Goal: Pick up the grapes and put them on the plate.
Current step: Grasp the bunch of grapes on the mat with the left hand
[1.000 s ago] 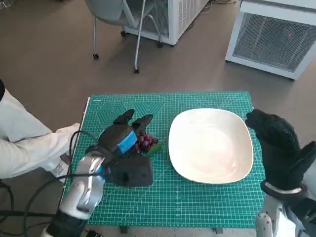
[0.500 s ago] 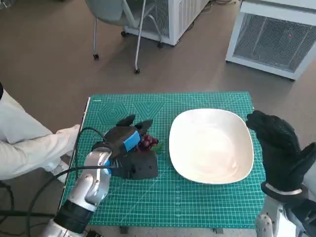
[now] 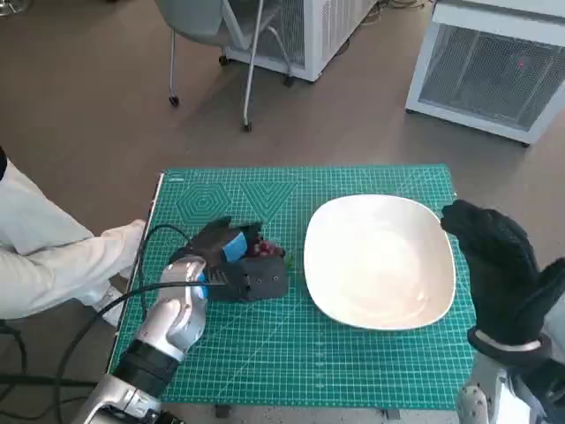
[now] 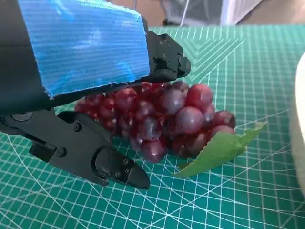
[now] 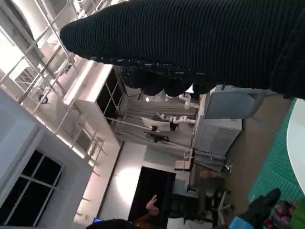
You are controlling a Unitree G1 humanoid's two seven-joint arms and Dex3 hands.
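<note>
At far left, a person's white trouser legs and shoe beside the table edge. Next, a small table covered by a green cutting mat (image 3: 265, 353) with a printed grid. On the left half of the mat, the left hand (image 3: 231, 265), black with blue tape across its back, lying low over a bunch of dark red grapes (image 3: 263, 251). In the left wrist view, fingers (image 4: 90, 152) cupped around the grapes (image 4: 162, 119), one finger along the near side resting on the mat, others reaching over the top of the bunch; touching the fruit, spread wide around it, not closing on it. Grapes resting on the mat, not lifted, with a green leaf (image 4: 219, 150) sticking out toward the plate. Just right of the grapes, a wide white plate (image 3: 380, 261) with rounded corners, lying flat on the right half of the mat, nothing on it. At the right edge of the table, the right hand (image 3: 494, 265) in a black knitted glove, raised beside the plate's right rim, holding nothing; fingers loosely bent, spread cannot be told. Beyond the table on the far side, a grey chair (image 3: 221, 35) on wheels at left and white cabinets (image 3: 494, 71) with vent grilles at right, on a brown floor.
</note>
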